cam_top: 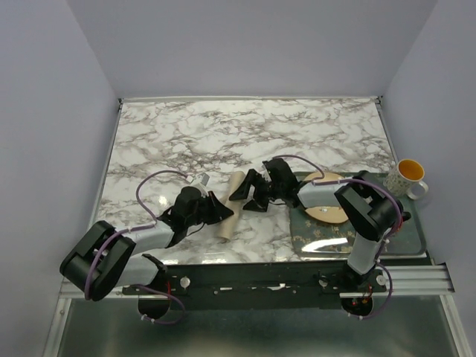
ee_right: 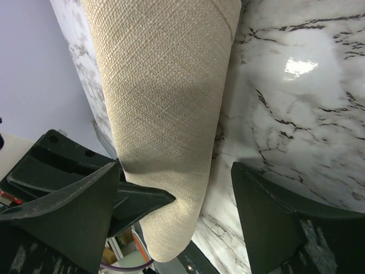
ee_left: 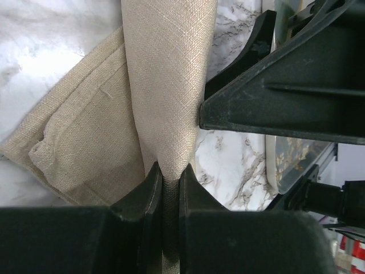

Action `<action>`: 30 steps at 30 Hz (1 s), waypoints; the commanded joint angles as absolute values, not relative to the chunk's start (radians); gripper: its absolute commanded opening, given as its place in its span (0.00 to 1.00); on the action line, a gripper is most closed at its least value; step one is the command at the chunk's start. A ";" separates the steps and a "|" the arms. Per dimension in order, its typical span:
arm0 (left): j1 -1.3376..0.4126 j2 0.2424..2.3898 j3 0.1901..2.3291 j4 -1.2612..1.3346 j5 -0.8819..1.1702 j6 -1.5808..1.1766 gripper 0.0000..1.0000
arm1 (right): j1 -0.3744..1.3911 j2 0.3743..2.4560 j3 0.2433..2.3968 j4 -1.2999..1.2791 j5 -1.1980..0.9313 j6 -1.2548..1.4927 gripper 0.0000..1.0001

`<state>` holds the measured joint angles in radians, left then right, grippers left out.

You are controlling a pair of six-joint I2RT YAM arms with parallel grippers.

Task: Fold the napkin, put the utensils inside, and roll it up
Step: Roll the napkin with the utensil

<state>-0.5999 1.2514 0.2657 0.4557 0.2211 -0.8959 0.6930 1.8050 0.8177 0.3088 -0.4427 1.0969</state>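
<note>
Napkin rolled into tube, mid worktop toward near edge. Left tool clamped on napkin fold — hold pinch firm. Right tool fingers apart, straddling roll — press evenly, wrap tight, no slack.

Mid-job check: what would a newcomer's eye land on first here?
The napkin, rolled into a tan tube at mid-table between the arms. The left tool is shut on its near part, while the right tool stands open over the far part. A plate on a green tray and a mug sit at the right edge.
</note>
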 commanded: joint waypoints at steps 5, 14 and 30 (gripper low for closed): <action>-0.538 1.324 0.199 0.718 0.373 -1.009 0.01 | 0.719 1.865 0.822 0.351 -0.445 1.115 0.81; -0.523 1.394 0.180 0.827 0.413 -1.037 0.01 | 0.732 1.901 0.841 0.370 -0.437 1.098 0.72; -0.523 1.346 0.230 0.552 0.339 -0.896 0.38 | 0.739 1.895 0.900 0.253 -0.394 1.026 0.14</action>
<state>-0.5247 1.4223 0.1841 0.7738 0.3935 -1.0126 0.7322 1.8919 0.8654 0.3367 -0.4427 1.0843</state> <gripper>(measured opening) 0.244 0.215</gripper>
